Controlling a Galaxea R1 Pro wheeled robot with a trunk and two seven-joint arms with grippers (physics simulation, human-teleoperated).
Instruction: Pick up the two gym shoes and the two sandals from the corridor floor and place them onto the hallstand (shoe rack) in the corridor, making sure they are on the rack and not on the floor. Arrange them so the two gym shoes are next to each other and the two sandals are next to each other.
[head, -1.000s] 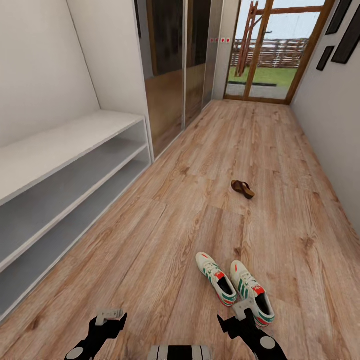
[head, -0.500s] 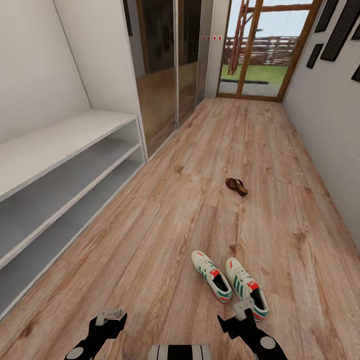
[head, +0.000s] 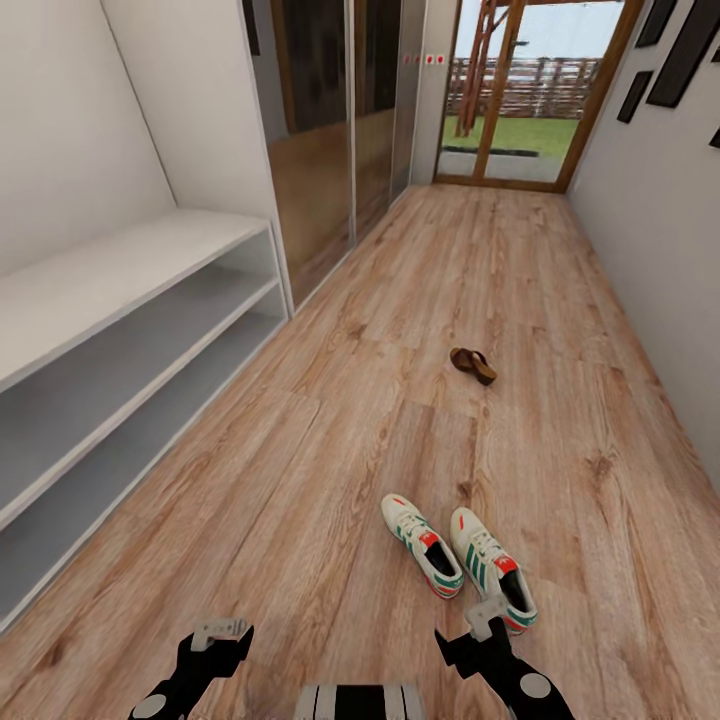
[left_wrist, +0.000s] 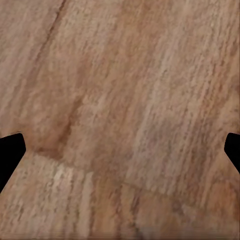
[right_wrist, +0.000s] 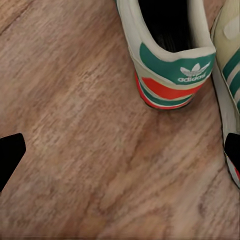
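Two gym shoes, cream with teal stripes and red-orange patches, lie side by side on the corridor floor (head: 330, 440): one gym shoe (head: 423, 545) to the left, the other gym shoe (head: 492, 568) to the right. My right gripper (head: 482, 622) hovers open just short of the right shoe's heel. In the right wrist view a shoe heel (right_wrist: 170, 55) lies ahead of the open right gripper (right_wrist: 120, 152), and the second shoe (right_wrist: 227, 65) shows at the picture's edge. One dark-brown sandal (head: 473, 364) rests farther down the corridor. My left gripper (head: 220, 637) is open over bare planks (left_wrist: 120, 100). The hallstand (head: 150, 290) runs along the left wall.
Mirrored wardrobe doors (head: 320, 130) follow the hallstand on the left. A glazed door (head: 520, 90) closes the corridor's far end. The right wall (head: 660, 200) carries dark picture frames. Open floor lies between the shoes and the hallstand.
The whole picture has shifted, so the camera moved: shoes and sandal sit slightly higher in view. Shoes and sandal keep their places relative to one another.
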